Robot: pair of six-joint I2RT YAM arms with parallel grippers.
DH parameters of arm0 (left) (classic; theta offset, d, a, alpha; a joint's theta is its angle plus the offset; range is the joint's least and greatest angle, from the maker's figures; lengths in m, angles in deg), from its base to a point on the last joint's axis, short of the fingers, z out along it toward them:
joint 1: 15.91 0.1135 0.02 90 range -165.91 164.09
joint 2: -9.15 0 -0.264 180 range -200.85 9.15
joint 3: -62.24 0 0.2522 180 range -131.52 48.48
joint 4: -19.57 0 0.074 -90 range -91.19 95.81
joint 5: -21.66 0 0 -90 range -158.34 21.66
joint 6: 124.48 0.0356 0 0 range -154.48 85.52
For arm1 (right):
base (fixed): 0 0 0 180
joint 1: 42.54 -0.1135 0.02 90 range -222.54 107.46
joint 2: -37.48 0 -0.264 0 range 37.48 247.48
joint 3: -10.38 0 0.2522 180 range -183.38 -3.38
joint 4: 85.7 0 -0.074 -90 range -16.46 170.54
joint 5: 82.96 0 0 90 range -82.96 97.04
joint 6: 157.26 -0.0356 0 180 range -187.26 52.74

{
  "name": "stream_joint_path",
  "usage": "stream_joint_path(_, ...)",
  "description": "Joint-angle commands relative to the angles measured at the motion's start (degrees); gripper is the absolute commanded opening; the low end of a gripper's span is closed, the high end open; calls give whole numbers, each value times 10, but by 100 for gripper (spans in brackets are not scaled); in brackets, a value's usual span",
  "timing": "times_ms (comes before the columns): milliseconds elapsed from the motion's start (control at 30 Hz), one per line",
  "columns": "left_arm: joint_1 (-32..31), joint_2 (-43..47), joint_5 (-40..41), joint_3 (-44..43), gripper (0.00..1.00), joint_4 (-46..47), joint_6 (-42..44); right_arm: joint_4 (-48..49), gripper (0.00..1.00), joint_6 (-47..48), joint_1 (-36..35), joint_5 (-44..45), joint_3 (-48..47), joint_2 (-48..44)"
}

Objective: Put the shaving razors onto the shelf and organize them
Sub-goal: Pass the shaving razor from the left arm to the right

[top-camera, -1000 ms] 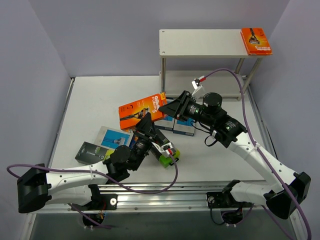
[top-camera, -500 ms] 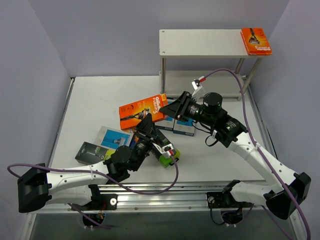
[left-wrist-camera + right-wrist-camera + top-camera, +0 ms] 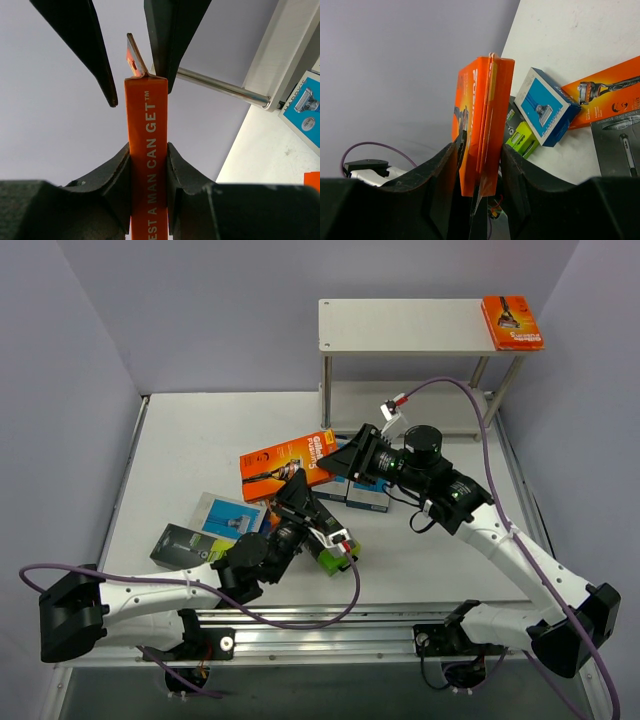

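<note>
Presently held pack: orange pack (image 3: 288,458), centre of the overhead frame, raised above the tabletop (image 3: 190,440), well apart from the shelf (image 3: 400,325) at the upper right.
Left tool (image 3: 148,150): clamped on its near end, I judge to steady it for a handover.
Right tool (image 3: 479,145): jaws narrow around the far end, one finger touching, the other with a gap; not gripping.
Shelf top: shelved pack (image 3: 512,322), orange, at the right end.
Waiting: blue pack (image 3: 228,515) and black pack (image 3: 180,545), flat on the tabletop at lower left.
</note>
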Motion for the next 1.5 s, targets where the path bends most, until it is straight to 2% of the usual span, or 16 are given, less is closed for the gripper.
stream_joint_path(0,-8,2,0,-5,2,46,7,19,36,11,1,-15,-3,4)
stream_joint_path(267,-10,3,-1,-5,2,49,7,25,35,11,1,-36,-6,15)
stream_joint_path(333,-11,3,-1,-4,2,48,7,26,30,11,1,-39,-5,17)
stream_joint_path(567,-11,11,-2,3,3,41,-10,28,0,9,1,-32,-5,9)
stream_joint_path(600,-11,14,-5,7,10,39,-13,28,0,8,0,-30,-5,8)
stream_joint_path(633,-11,22,-11,10,28,39,-19,28,0,9,0,-27,-4,7)
stream_joint_path(700,-11,31,-14,17,43,33,-33,30,0,6,0,-23,-5,3)
stream_joint_path(733,-11,38,-11,18,58,27,-38,29,0,5,0,-18,-5,1)
stream_joint_path(833,-11,51,-6,20,74,24,-55,27,0,0,2,-4,-7,-2)
stream_joint_path(1133,-11,99,-8,26,95,-15,-109,28,0,-19,9,50,-30,8)
stream_joint_path(1233,-11,116,-7,25,97,-30,-121,29,0,-24,19,69,-39,15)
stream_joint_path(1467,-10,157,16,2,94,-90,-228,49,0,-51,89,107,-81,31)
